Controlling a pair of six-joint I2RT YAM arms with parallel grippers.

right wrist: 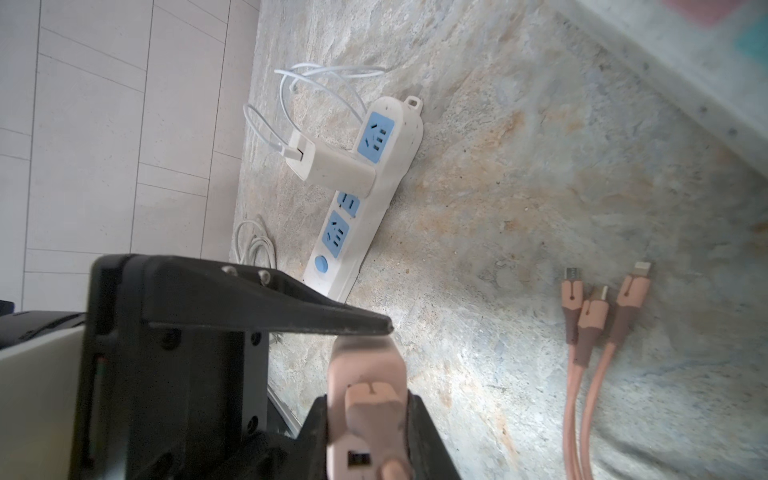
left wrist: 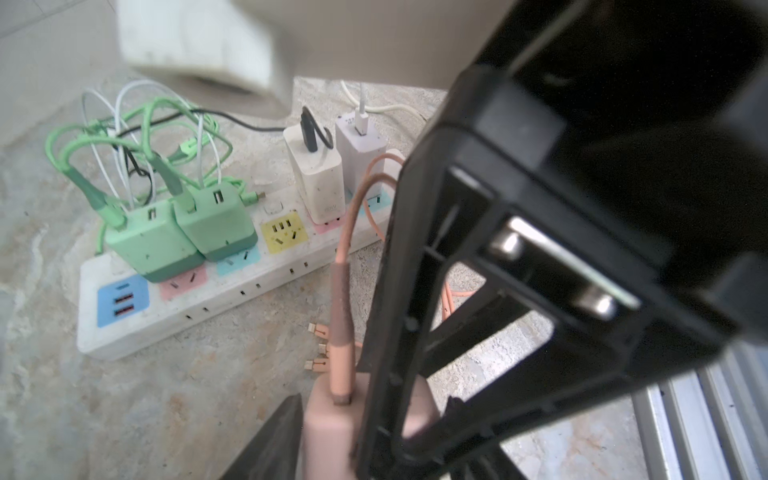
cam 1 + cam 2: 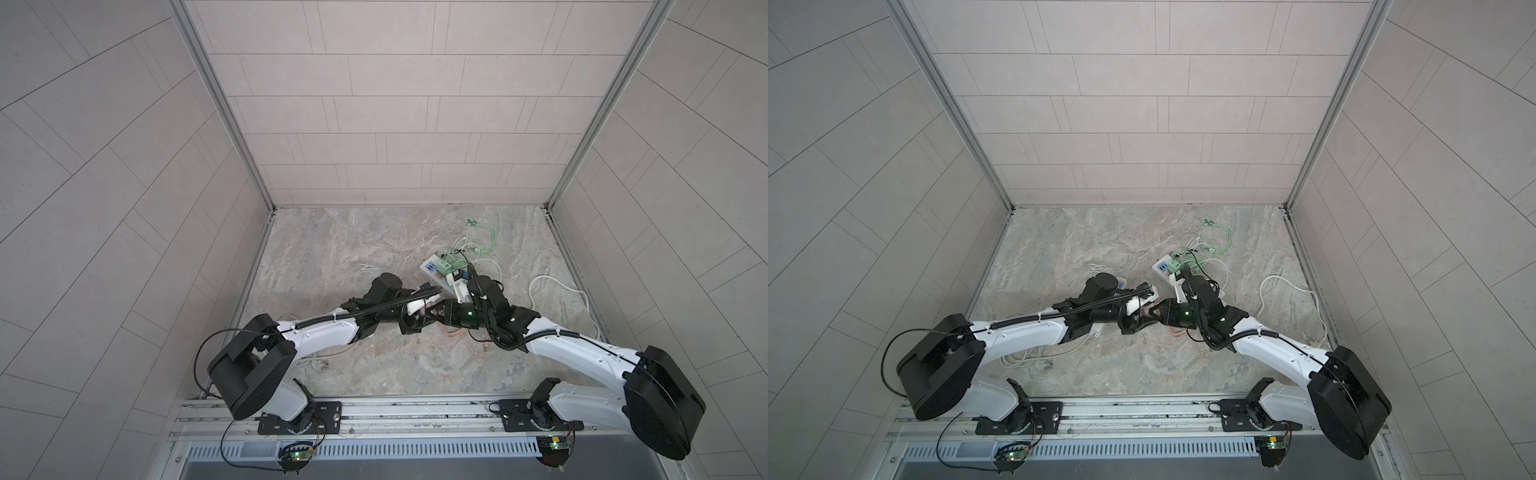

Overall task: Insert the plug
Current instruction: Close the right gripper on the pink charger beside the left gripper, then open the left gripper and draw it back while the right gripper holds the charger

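The plug [image 1: 361, 365] is a pink charger block held above the floor between the two arms, seen small in both top views [image 3: 433, 309] [image 3: 1149, 311]. My right gripper [image 1: 368, 399] is shut on it, a black finger pressed against each side. My left gripper [image 2: 376, 399] stands open around the same plug [image 2: 332, 428]. One of its fingers [image 2: 270, 440] lies close beside the block, and the other is mostly hidden behind the right gripper. The plug's pink cable [image 2: 343, 291] loops upward. The white power strip [image 2: 249, 286] lies beyond, its yellow socket [image 2: 284, 230] empty.
Two green chargers [image 2: 153, 241] and two white chargers [image 2: 318, 183] stand in the strip, amid tangled green, white and black cables. The pink cable's connectors [image 1: 594, 316] lie on the floor. A second strip with blue sockets [image 1: 374, 199] carries a white charger [image 1: 332, 170].
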